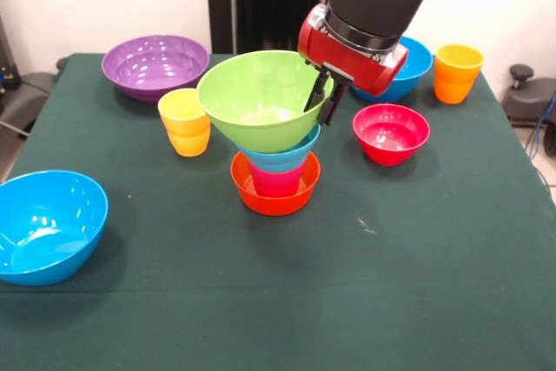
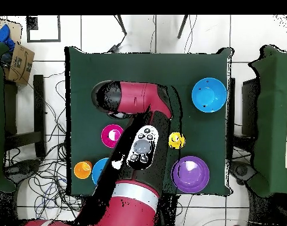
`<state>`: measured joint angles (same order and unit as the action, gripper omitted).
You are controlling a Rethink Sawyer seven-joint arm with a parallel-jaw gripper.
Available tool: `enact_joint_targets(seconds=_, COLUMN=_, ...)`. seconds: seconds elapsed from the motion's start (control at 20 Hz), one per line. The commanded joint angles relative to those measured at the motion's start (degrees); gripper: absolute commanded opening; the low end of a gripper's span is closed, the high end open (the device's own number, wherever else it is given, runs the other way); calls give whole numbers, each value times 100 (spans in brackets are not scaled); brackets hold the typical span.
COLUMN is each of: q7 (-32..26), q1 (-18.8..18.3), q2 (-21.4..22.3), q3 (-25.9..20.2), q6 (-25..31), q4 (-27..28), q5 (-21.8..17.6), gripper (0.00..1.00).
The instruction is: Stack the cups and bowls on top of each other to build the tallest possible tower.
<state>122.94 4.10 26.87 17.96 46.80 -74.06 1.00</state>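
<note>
Tower [image 1: 275, 175] stands near the middle of the green counter [image 1: 287, 301]: an orange bowl [image 1: 274, 200] at the base, a red-pink cup [image 1: 276, 182] inside it, a light blue bowl [image 1: 282, 156] on that, and a lime bowl [image 1: 259, 102] on top, tilted so its opening faces the near left. The gripper [image 1: 323, 98] comes down from the red arm [image 1: 373, 6] at the lime bowl's right rim, its black fingers [image 1: 318, 93] narrow and pinching that rim, one inside the bowl and one outside.

Just left of the tower, a yellow cup [image 1: 184, 122] stands upright, close to the lime bowl's wall. A purple bowl [image 1: 155, 65] sits at the far left. A blue bowl [image 1: 45, 225] rests at the near left corner. To the right of the tower a red bowl [image 1: 391, 132] stands alone; behind it, partly hidden by the arm, is a second blue bowl [image 1: 415, 67], and an orange cup [image 1: 457, 73] sits at the far right.

In the overhead view the arm [image 2: 140, 135] covers the tower, while the purple bowl [image 2: 190, 173], yellow cup [image 2: 176, 140], red bowl [image 2: 112, 135], orange cup [image 2: 82, 170] and a blue bowl [image 2: 209, 95] lie around it.
</note>
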Motion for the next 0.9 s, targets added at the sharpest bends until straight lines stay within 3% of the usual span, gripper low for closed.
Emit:
enact_joint_targets(seconds=0.05, q7=665, q1=73, q2=-45, q3=-322, q6=235, q4=134, q5=26, gripper=0)
enact_joint_targets(seconds=0.9, q7=644, q1=61, q2=38, q3=-361, q6=110, q4=-127, q5=45, gripper=0)
